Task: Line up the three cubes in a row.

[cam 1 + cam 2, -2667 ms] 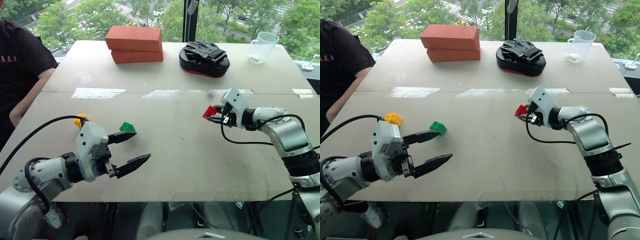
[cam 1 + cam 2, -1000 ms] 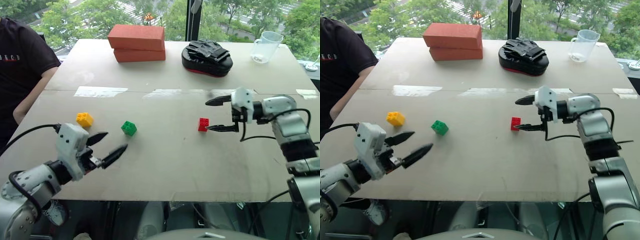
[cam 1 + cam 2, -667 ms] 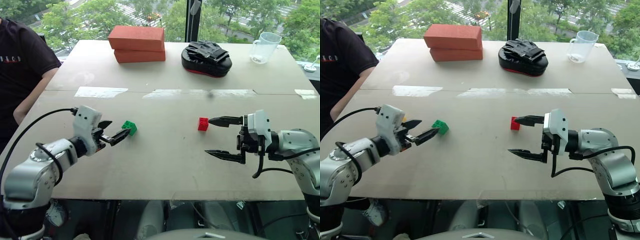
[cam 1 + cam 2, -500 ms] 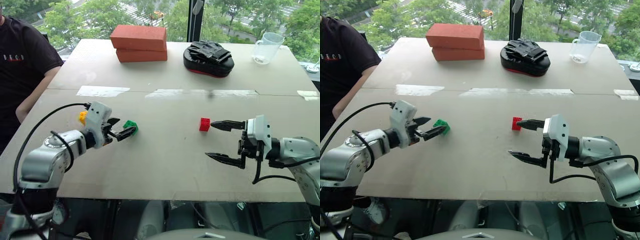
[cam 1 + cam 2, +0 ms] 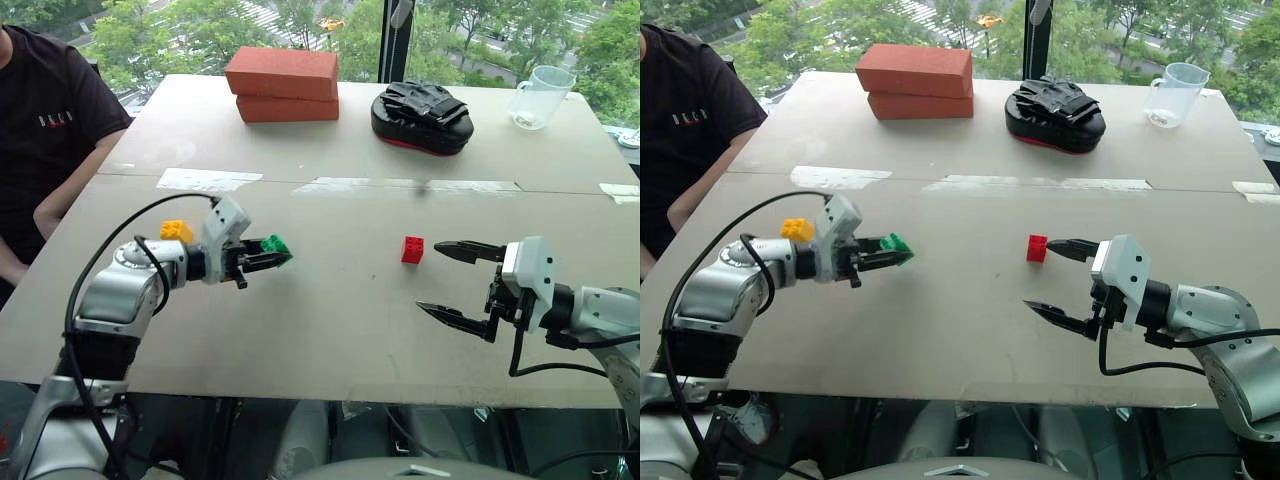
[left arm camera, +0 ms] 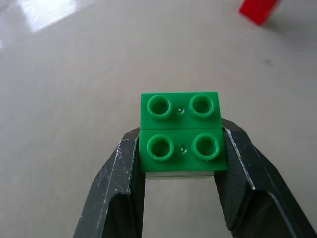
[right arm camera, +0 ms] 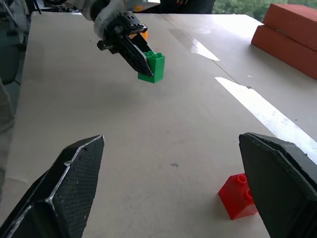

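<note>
Nearest the robot, the right gripper (image 5: 452,280) hovers over the front right part of the table (image 5: 330,340), fingers spread wide apart and holding nothing. One fingertip (image 5: 443,246) points toward the red cube (image 5: 412,249), which sits on the table just beside it, not touching.

On the left side, the left gripper (image 5: 278,259) has its two black fingers clamped on the green cube (image 5: 275,244). In the left wrist view the fingers (image 6: 124,173) press the cube's two opposite sides, studs facing the camera, half of the cube projecting past the fingertips. Whether the cube rests on the table or is lifted just off it cannot be told.

The yellow cube (image 5: 176,231) lies on the table just behind the left forearm, near the green one; the red cube sits well apart from both, toward the right.

Farther back, strips of clear tape (image 5: 209,180) run across the table. Along the far edge: two stacked orange-red bricks (image 5: 282,84), a black padded mitt (image 5: 421,110), and a clear measuring cup (image 5: 539,96). A person in a black shirt (image 5: 45,130) sits at the table's left edge.
</note>
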